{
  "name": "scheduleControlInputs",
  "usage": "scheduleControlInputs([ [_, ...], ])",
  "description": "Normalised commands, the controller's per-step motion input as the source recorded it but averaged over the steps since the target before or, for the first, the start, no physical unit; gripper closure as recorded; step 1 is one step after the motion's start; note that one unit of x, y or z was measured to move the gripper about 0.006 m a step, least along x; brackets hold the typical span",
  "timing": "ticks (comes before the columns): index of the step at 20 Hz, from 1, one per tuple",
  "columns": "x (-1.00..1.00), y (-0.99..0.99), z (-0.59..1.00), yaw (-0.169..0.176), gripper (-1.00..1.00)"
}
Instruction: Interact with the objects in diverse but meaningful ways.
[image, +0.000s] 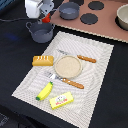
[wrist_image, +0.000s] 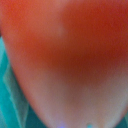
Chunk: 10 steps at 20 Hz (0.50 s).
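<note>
The counter (image: 15, 55) is dark, and a big pale mat (image: 95, 80) lies on it in the middle of the frame. At the top right sits a brown toy stove (image: 107, 22) with black rings.

Two grey-blue pots are in the upper left. One pot (image: 41, 33) sits on the dark counter, and the other pot (image: 69, 10) stands on the stove edge. They are near each other but do not touch.

On the mat, a round tan plate (image: 67, 65) is in the middle. The bread loaf (image: 43, 60) lies to its left. Lower down are the banana (image: 45, 91) and the yellow box (image: 61, 101), just beside each other.

The gripper (image: 46, 15) hangs at the upper left, above the first pot. Its fingers look clamped on the red tomato (image: 46, 19). In the wrist view the tomato (wrist_image: 65, 55) fills almost the whole frame, very close and blurry.

So I think the tomato is picked up and is about to go into the pot, but it is not in yet. The bread, banana and box lie on the mat, not in any pot. Most of the playing looks left to do.
</note>
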Motion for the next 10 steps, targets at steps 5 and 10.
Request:
scheduleControlInputs([
  [5,-0.14,-0.18,-0.29,0.0,1.0],
  [10,-0.18,-0.18,-0.3,0.0,1.0],
])
